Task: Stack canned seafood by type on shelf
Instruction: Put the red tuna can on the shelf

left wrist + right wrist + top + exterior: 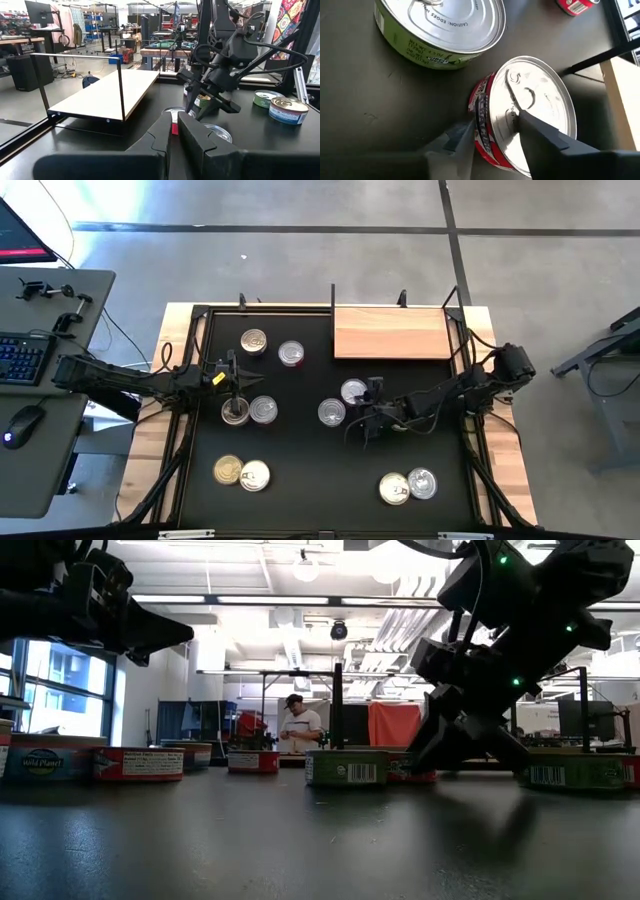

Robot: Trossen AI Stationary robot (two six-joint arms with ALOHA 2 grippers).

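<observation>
Several low round tins lie flat on the black mat (300, 470), in pairs; none stands on the wooden shelf (392, 332), which sits at the mat's far edge. My right gripper (495, 127) is open, low over a red-sided tin with a silver lid (540, 95), beside a green-sided tin (440, 30) at the mat's middle. One finger stands by the red side wall, the other over the lid. My left gripper (174, 132) is shut and raised above a pair of tins (250, 411) on the mat's left. My right gripper comes at the red-sided tin from above, slanting from the table's right. One finger (462, 135) is at the red side wall (481, 112), the other (540, 132) over the lid; I cannot tell whether either touches. The tin lies flat on the mat.
Other tin pairs lie at the far left (272, 346), near left (241, 472) and near right (408, 485). Thin black posts (121, 90) stand at the shelf's edges. A desk with keyboard and mouse stands left of the table. A person stands far off in the room (297, 725).
</observation>
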